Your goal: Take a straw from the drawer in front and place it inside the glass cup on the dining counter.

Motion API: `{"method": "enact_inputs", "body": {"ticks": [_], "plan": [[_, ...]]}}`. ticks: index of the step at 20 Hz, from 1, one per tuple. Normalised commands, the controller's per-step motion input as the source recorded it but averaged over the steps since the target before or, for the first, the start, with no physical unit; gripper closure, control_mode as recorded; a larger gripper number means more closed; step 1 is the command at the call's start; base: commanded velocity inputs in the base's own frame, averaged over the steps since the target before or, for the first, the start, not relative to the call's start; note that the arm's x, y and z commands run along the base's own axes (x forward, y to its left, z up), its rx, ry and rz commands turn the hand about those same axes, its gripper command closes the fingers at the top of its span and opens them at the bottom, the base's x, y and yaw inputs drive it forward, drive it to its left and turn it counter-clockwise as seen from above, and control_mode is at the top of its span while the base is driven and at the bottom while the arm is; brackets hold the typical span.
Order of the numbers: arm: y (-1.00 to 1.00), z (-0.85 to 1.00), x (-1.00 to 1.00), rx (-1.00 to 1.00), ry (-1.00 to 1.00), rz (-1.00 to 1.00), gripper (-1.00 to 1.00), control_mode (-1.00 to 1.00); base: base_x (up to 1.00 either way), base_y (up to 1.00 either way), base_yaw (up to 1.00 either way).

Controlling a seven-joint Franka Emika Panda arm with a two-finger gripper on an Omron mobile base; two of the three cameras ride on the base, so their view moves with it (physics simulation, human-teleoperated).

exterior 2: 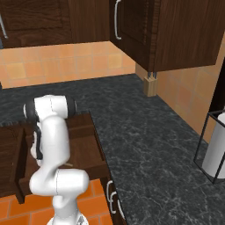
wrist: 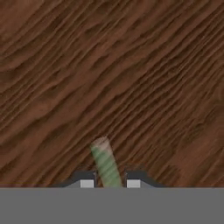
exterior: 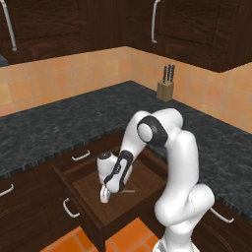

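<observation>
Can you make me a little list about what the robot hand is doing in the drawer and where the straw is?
drawer: pulled open, dark wood floor showing
end effector: reaching down inside the drawer
straw: thin, pale with green stripes, between the two fingertips in the hand view
grip: cannot tell if the tips are squeezing it yet
counter: black speckled stone
knife block: at the back corner of the counter

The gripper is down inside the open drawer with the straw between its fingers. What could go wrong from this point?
1. In the hand view the straw sits between the gripper fingertips, but whether they clamp it is unclear; so thin a stick may slip out when lifted.
2. The gripper hangs low inside the drawer, so a sideways move could knock the drawer walls.
3. The held straw looks tilted and may catch the drawer floor.
</observation>
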Motion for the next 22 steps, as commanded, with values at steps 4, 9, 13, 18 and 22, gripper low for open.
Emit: {"method": "enact_inputs", "body": {"ticks": [4,9,13,18,22], "plan": [[0.00,0.79,0.00,0.10,-0.03,0.00,1.00,-1.00,0.00,0.00,0.00],[0.00,0.97,0.00,0.10,-0.02,0.02,1.00,-1.00,0.00,0.00,0.00],[0.06,1.00,0.00,0.12,0.00,0.00,1.00,-1.00,0.00,0.00,0.00],[0.18,1.00,0.13,0.06,0.00,0.00,1.00,-1.00,0.00,0.00,0.00],[0.27,1.00,0.04,0.01,0.00,0.00,1.00,-1.00,0.00,0.00,0.00]]}}
